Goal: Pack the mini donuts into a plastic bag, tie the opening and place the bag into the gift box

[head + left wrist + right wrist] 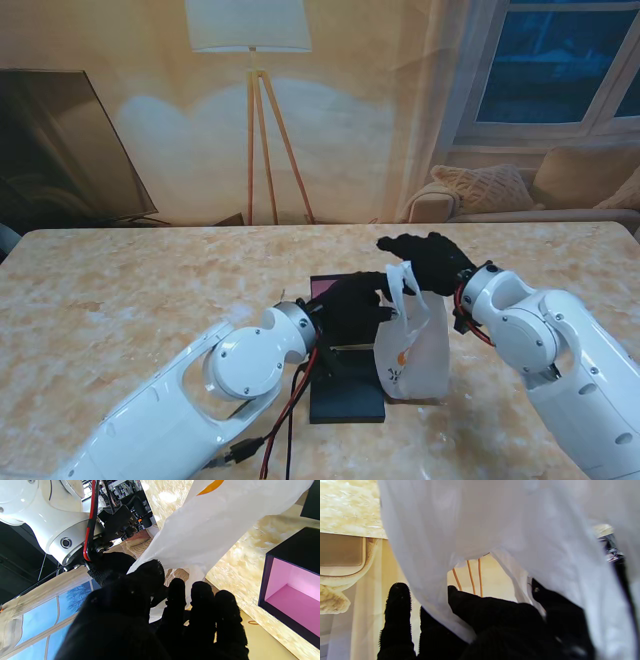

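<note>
A white plastic bag (415,355) with an orange mark stands upright on the table, its handles drawn upward. My right hand (428,262), in a black glove, is open at the bag's top from the right; the film (495,530) drapes over its fingers (492,615). My left hand (355,303) reaches in from the left and is part open at the bag's handle, thumb and fingers (200,605) apart. The black gift box with a pink inside (326,288) (295,590) lies just behind my left hand, partly hidden. No donuts can be seen through the bag.
A flat black lid or panel (347,392) lies on the marble table (120,300) nearer to me, touching the bag's left side. Red and black cables (290,410) hang from my left forearm. A small ring (253,622) shows on the backdrop past the table's edge.
</note>
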You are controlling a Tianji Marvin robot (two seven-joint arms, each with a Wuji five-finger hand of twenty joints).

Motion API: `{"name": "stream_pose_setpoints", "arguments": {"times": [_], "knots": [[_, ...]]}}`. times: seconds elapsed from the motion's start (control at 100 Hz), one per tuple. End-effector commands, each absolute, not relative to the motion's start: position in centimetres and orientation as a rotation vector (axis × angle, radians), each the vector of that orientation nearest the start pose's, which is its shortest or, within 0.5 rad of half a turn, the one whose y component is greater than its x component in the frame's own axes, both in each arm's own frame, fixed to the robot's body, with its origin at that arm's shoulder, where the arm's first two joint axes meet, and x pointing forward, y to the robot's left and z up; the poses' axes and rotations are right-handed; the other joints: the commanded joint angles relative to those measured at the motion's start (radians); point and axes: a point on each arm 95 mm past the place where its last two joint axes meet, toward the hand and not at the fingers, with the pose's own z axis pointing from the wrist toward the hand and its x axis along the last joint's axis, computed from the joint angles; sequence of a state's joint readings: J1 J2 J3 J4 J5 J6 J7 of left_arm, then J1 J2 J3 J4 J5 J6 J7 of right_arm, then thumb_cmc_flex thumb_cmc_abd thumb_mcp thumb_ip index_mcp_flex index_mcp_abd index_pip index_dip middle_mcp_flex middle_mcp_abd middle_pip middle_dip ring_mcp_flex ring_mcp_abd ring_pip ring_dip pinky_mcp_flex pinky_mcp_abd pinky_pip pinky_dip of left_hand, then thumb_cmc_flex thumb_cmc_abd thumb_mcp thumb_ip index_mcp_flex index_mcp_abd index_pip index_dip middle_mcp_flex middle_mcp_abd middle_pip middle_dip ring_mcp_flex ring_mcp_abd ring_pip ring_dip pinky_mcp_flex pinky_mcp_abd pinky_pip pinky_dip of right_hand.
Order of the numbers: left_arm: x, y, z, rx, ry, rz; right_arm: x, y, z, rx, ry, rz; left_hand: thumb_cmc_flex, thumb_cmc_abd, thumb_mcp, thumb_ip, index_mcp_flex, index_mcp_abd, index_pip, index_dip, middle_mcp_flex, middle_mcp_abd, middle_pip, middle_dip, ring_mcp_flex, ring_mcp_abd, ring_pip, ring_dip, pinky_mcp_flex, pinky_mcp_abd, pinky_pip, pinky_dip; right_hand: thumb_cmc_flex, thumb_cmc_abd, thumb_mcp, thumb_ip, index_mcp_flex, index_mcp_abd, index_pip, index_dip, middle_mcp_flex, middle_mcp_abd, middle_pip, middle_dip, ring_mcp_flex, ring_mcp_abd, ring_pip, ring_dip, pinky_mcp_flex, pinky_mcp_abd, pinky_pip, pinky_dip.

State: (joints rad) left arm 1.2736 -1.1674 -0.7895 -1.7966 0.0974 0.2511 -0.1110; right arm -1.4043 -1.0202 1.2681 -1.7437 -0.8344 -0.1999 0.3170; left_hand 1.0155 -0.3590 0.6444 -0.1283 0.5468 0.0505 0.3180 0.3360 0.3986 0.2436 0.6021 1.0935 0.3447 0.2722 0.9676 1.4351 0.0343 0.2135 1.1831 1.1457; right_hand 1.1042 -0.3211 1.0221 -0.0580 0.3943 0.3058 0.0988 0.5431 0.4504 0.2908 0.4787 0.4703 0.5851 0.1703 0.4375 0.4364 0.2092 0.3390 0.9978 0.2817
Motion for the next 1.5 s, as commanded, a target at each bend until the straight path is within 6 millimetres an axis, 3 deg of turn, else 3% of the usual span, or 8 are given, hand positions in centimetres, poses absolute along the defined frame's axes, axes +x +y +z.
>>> {"name": "stream_pose_setpoints", "arguments": {"times": [0.0,0.23,0.39,0.55,0.75,0.91,1.23,1.49], "knots": [[37.3,-19.2,-23.3,-1.947,1.54,-2.173,43.0,1.1,-22.8,1.097,1.735,1.599,-0.02,0.017,0.043,0.035,-0.048,-0.085,0.017,-0.005,-0.056,-0.002,0.021,-0.076,-0.043,-0.005,-0.025,-0.017,-0.035,-0.008,-0.028,-0.026,0.037,-0.052,0.041,-0.021,-0.011,0.036,-0.012,-0.017,-0.024,0.034,0.005,-0.007,-0.019,0.017,0.012,-0.009,-0.011,0.003,0.011,-0.008],[36.6,-19.7,-23.7,-1.935,1.545,-2.172,43.1,1.4,-22.8,1.099,1.678,1.574,-0.041,0.006,0.038,0.035,-0.017,-0.073,0.069,0.0,-0.125,-0.011,-0.025,-0.152,-0.185,0.011,-0.129,-0.056,-0.137,0.003,-0.198,-0.072,0.044,-0.054,0.044,-0.026,-0.006,0.051,-0.016,-0.024,-0.028,0.049,0.012,-0.005,-0.023,0.029,0.025,-0.005,-0.017,0.01,0.017,-0.004],[36.7,-19.9,-23.9,-1.896,1.566,-2.137,42.9,1.5,-22.8,1.089,1.637,1.592,-0.101,0.01,0.003,0.035,-0.014,0.07,-0.027,-0.028,-0.182,0.006,-0.09,-0.21,-0.244,0.005,-0.223,-0.124,-0.137,0.028,-0.476,-0.154,0.045,-0.048,0.042,-0.027,-0.002,0.056,-0.017,-0.028,-0.027,0.053,0.017,-0.003,-0.026,0.034,0.035,-0.002,-0.024,0.015,0.023,-0.001],[36.8,-20.1,-24.2,-1.94,1.531,-2.12,42.7,1.5,-22.8,1.068,1.602,1.598,-0.128,0.027,-0.046,0.038,-0.031,0.057,-0.093,-0.022,-0.229,-0.016,-0.336,-0.54,-0.276,-0.074,-0.685,-0.606,-0.134,0.019,-0.827,-0.386,0.045,-0.047,0.042,-0.027,-0.005,0.062,-0.019,-0.03,-0.028,0.058,0.019,-0.003,-0.027,0.037,0.04,-0.001,-0.026,0.018,0.025,0.001],[36.8,-20.4,-24.4,-1.95,1.54,-2.13,42.7,1.6,-22.9,1.109,1.574,1.609,-0.116,0.049,-0.061,0.036,-0.072,-0.053,-0.051,-0.014,-0.199,-0.058,-0.405,-0.709,-0.257,-0.089,-0.841,-0.876,-0.109,-0.02,-0.85,-0.501,0.044,-0.045,0.043,-0.026,-0.005,0.066,-0.02,-0.033,-0.033,0.064,0.02,-0.003,-0.034,0.044,0.044,-0.001,-0.031,0.024,0.03,0.003],[36.9,-20.3,-24.4,-1.946,1.526,-2.144,42.5,1.6,-23.0,1.134,1.561,1.628,-0.091,0.092,-0.086,0.038,-0.101,-0.054,-0.027,-0.023,-0.194,-0.06,-0.382,-0.731,-0.234,-0.086,-0.818,-0.891,-0.095,-0.025,-0.764,-0.505,0.038,-0.047,0.052,-0.024,-0.005,0.073,-0.022,-0.037,-0.03,0.073,0.008,-0.013,-0.035,0.052,0.029,-0.013,-0.033,0.028,0.03,0.004],[37.0,-20.2,-24.4,-1.959,1.497,-2.136,42.2,1.1,-22.9,1.206,1.524,1.645,-0.101,0.11,-0.113,0.043,-0.039,0.14,-0.09,-0.05,-0.174,-0.011,-0.353,-0.733,-0.232,-0.066,-0.804,-0.892,-0.1,-0.047,-0.645,-0.563,0.035,-0.046,0.062,-0.021,0.001,0.07,-0.02,-0.04,-0.026,0.072,0.007,-0.019,-0.034,0.056,0.027,-0.017,-0.039,0.03,0.029,0.004],[37.0,-20.5,-24.6,-1.976,1.525,-2.132,42.2,1.3,-22.9,1.232,1.533,1.659,-0.141,0.161,-0.248,0.051,-0.15,0.078,-0.181,-0.058,-0.265,-0.036,-0.504,-0.813,-0.322,-0.101,-0.901,-1.0,-0.112,-0.073,-0.835,-0.66,0.031,-0.043,0.063,-0.02,0.001,0.07,-0.02,-0.042,-0.027,0.073,0.005,-0.021,-0.037,0.059,0.026,-0.018,-0.043,0.031,0.03,0.005]]}}
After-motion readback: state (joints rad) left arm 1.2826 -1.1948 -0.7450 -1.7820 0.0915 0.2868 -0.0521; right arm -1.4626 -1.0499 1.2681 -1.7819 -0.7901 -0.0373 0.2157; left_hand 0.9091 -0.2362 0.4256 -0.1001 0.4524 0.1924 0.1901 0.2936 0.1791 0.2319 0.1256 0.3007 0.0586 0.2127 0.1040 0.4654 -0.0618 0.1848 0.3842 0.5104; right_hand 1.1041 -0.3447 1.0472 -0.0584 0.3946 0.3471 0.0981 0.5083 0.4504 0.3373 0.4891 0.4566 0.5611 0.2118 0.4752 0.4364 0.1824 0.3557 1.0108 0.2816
